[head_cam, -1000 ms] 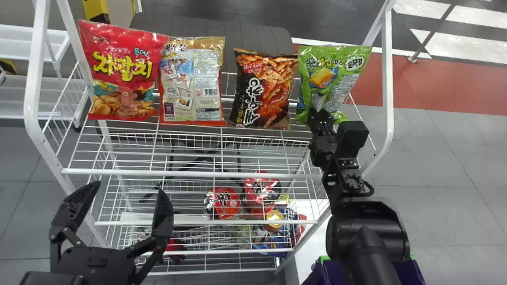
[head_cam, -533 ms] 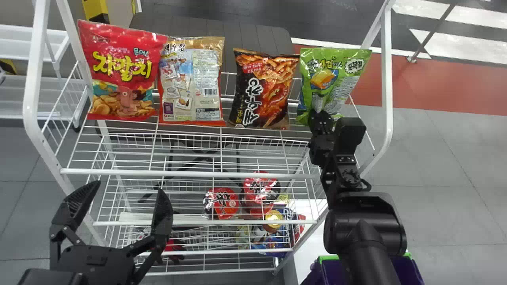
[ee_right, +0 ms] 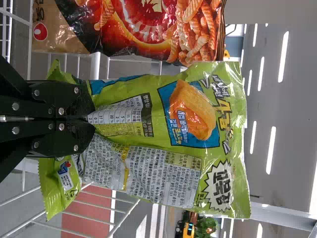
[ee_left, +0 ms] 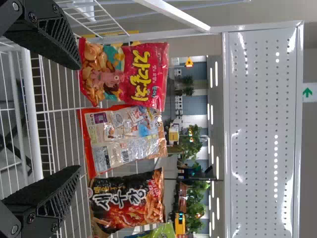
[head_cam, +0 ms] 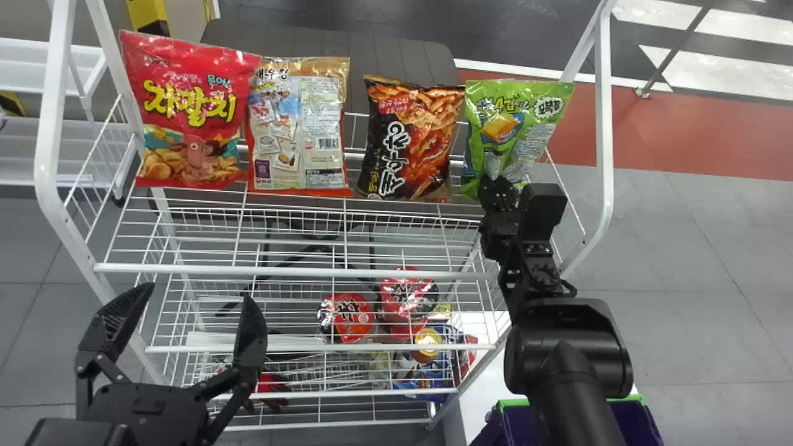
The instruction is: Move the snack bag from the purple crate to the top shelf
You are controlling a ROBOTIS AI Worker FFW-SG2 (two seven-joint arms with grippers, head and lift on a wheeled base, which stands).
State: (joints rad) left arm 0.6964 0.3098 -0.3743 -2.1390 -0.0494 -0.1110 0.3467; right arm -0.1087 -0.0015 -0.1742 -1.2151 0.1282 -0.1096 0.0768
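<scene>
The snack bag [head_cam: 548,133] is a pillow-shaped pouch of glossy green film, creased at its lower part, with crimped ends. It is upright at the right end of the white wire top shelf [head_cam: 297,271], between the black snack bag [head_cam: 409,145] and the tubular right-hand post [head_cam: 604,124]. The right gripper [head_cam: 497,181], arm extended forward, clamps its lower part. The left gripper [head_cam: 199,292] is parked at the shelf's front left, fingers wide apart.
</scene>
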